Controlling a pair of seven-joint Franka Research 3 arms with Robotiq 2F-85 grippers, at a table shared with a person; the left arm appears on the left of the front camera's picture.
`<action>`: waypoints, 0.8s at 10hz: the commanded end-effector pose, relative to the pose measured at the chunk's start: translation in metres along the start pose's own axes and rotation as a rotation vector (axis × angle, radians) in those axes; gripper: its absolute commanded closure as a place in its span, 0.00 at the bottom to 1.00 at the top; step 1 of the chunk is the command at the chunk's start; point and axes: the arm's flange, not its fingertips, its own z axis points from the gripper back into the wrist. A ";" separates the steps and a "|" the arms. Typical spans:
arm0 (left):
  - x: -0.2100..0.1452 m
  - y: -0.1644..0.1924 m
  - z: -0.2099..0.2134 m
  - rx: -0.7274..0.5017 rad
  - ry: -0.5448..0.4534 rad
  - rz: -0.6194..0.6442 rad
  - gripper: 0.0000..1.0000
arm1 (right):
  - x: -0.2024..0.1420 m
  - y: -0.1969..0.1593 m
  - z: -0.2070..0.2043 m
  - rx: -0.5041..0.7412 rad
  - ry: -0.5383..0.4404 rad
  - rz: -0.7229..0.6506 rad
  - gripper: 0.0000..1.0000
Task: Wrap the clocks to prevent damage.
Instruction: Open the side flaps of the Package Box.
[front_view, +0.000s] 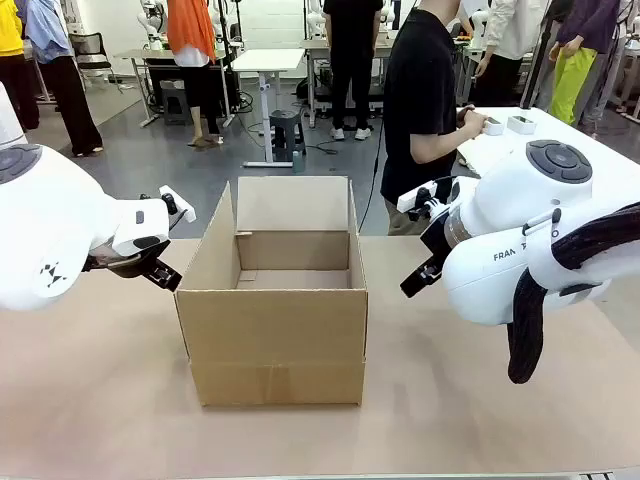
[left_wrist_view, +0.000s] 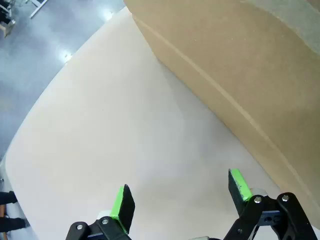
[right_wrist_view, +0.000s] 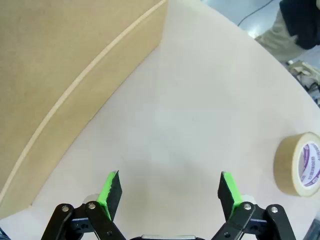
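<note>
An open-topped cardboard box (front_view: 275, 330) stands at the middle of the pale, matte bench (front_view: 100, 420), its flaps upright and its brown walls plain, with a crease running low across the front. To its right lies a flat roll of beige tape (right_wrist_view: 299, 165), purple print on its white core too small to read. The left gripper (left_wrist_view: 180, 197) and right gripper (right_wrist_view: 169, 192) hang either side of the box, green pads spread apart and holding nothing. The right arm's (front_view: 520, 250) glossy white shell reads "FRAN". A person (front_view: 420, 90) in black stands beyond.
</note>
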 end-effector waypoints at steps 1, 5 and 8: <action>0.000 0.000 0.000 0.000 0.000 0.000 0.00 | 0.000 0.000 0.000 0.000 0.000 0.000 0.00; 0.000 0.000 0.000 0.000 0.000 0.000 0.00 | 0.000 0.000 0.000 0.000 0.000 0.000 0.00; 0.000 0.000 0.000 0.000 0.000 0.000 0.00 | 0.000 0.000 0.000 0.000 0.000 0.000 0.00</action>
